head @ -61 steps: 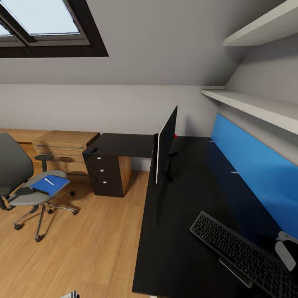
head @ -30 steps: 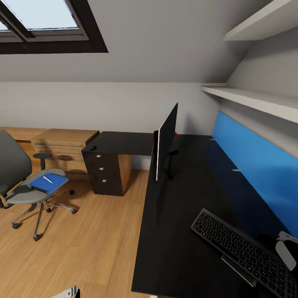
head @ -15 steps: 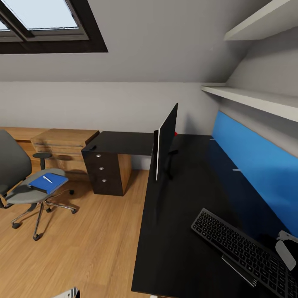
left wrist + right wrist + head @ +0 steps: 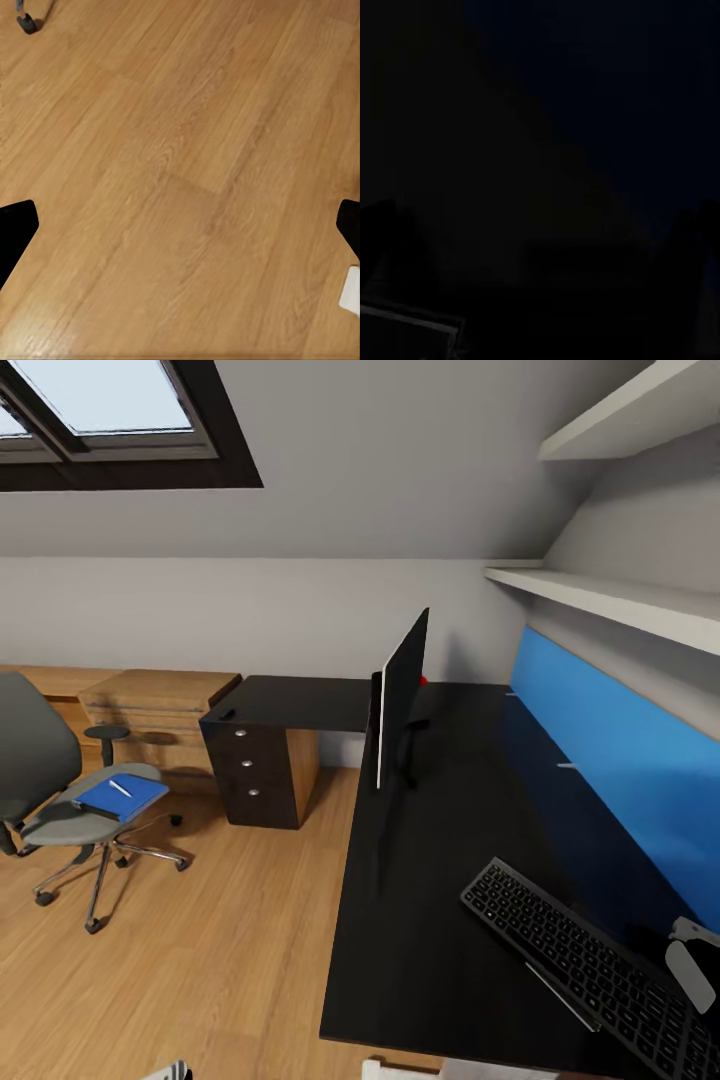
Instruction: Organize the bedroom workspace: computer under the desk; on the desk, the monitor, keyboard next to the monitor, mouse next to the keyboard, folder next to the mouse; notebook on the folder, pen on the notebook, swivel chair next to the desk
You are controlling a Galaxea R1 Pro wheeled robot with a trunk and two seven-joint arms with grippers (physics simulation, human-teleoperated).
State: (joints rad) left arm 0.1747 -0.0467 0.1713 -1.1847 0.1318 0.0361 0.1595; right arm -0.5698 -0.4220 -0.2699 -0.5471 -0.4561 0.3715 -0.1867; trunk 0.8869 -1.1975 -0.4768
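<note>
The black-topped desk (image 4: 430,860) with its blue back panel fills the right of the head view. The monitor (image 4: 402,695) stands on it, seen edge-on. The keyboard (image 4: 585,965) lies on the desk's near right part. A small dark rounded thing, apparently the mouse (image 4: 225,714), sits on the desk's far wing. At left the swivel chair (image 4: 40,760) carries the blue folder (image 4: 122,797) with the pen (image 4: 120,788) on it. Notebook and computer are out of view. My left gripper (image 4: 180,232) hangs open over wooden floor. My right gripper (image 4: 540,232) is over the dark desk, its faint finger outlines wide apart.
A dark drawer pedestal (image 4: 250,780) stands under the far wing, with a light wooden drawer unit (image 4: 150,705) beside it. White wall shelves (image 4: 610,605) run above the blue panel. Wooden floor (image 4: 220,950) lies between chair and desk. A chair caster (image 4: 26,22) shows in the left wrist view.
The whole head picture has shifted slightly, so the camera moved. A pale part of the robot now shows at the bottom edge. Desk, chair and folder keep their places.
</note>
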